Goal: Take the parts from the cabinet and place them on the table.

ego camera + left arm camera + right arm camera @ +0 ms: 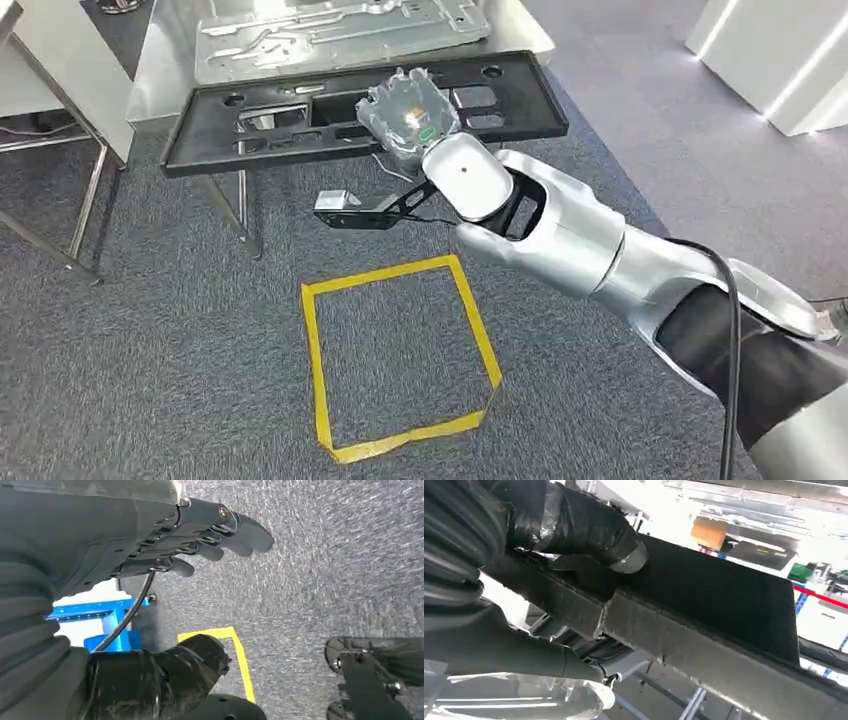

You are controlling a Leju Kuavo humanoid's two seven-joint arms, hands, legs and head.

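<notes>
The left hand (210,535) hangs over carpet, fingers loosely apart, holding nothing. To its right, the black frame (200,140) lies half on the table (170,60), its near edge overhanging. The right hand (408,115) grips that edge near the middle. If it lets go now, the overhang could probably tip the frame to the floor. The right wrist view shows the thumb (589,527) clamped on the frame's underside, which the head view hides.
</notes>
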